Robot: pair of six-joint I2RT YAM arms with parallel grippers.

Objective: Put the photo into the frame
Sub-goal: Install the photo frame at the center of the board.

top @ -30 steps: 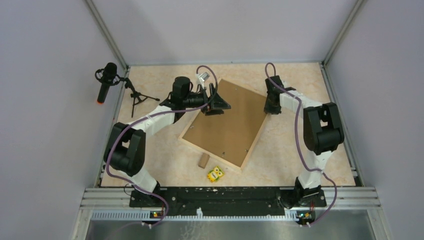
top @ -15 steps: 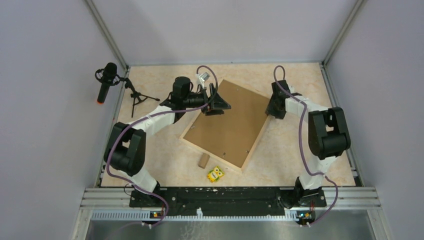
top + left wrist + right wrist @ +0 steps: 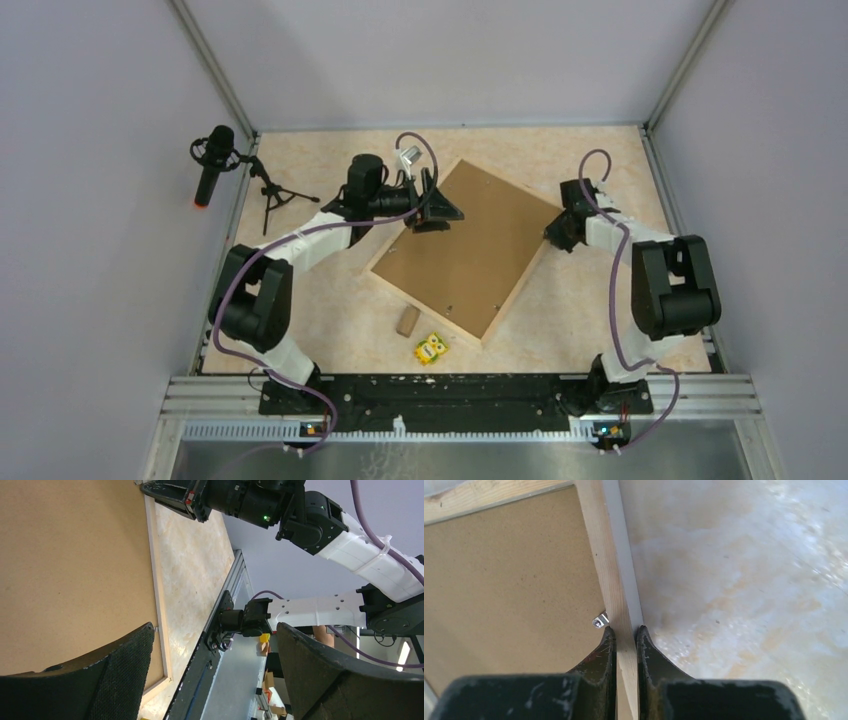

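Note:
The frame lies face down in the middle of the table, with its pale wood strips around a plain brown backing board. My right gripper is at the frame's right edge. In the right wrist view it is shut on the wood strip, next to a small metal clip. My left gripper hovers over the frame's far left corner. In the left wrist view it stands wide open with nothing between its fingers, above the backing board. The photo is out of view.
A microphone on a small tripod stands at the far left. A small brown block and a yellow toy lie near the frame's near corner. Grey walls enclose the table on three sides.
My right gripper has moved right and toward the near side and closed on the frame's right strip. The frame has shifted slightly to the right. The left arm has stayed put.

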